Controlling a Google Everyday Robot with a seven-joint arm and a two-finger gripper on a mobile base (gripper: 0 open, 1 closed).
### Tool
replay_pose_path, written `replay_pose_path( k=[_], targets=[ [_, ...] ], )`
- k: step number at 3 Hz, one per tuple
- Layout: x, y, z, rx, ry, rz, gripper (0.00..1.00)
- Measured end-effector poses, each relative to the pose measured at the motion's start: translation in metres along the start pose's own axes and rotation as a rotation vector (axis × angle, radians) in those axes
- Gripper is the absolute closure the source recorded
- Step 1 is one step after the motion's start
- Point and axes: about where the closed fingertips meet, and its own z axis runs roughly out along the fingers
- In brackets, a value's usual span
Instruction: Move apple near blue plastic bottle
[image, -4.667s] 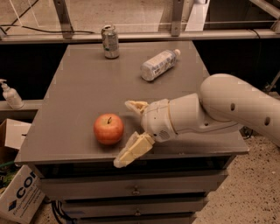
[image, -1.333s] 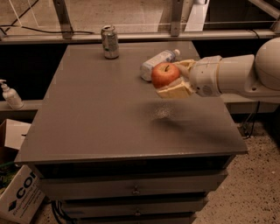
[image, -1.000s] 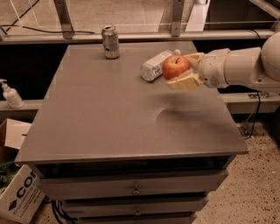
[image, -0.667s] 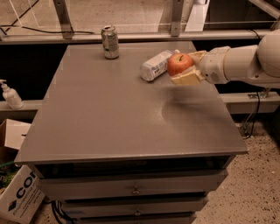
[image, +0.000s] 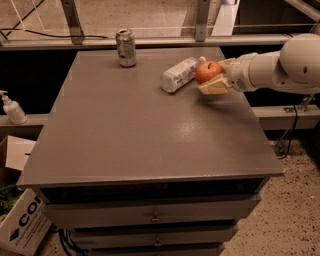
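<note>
Apple (image: 207, 71) sits clamped in my hand (image: 212, 76), one finger under it and one behind, lifted just off the bench (image: 150, 135) at the far right side. Its shadow falls on the grey top right below, so I judge the drop to be short. The bottle (image: 181, 75) lies on its side just to the left, cap end toward the apple — from this angle I cannot tell whether the two touch.

The carrying looks nearly done; what is left is setting down. To do it well I would lower straight, without drifting left, since a nudge could set the bottle rolling. I would put the apple on its base, let the bench take its weight, then part my fingers slowly so it does not tip or wander toward the right edge, which is near. After that, draw back to the right, away from both.

The can (image: 126, 47) stands well apart at the back.
</note>
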Motion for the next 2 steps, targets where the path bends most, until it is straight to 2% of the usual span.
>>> replay_pose_path(
  k=[1,2],
  targets=[
    [0.010,-0.008,0.018,0.004,0.015,0.014,1.00],
    [0.010,-0.003,0.037,-0.019,0.005,0.026,1.00]
  ],
)
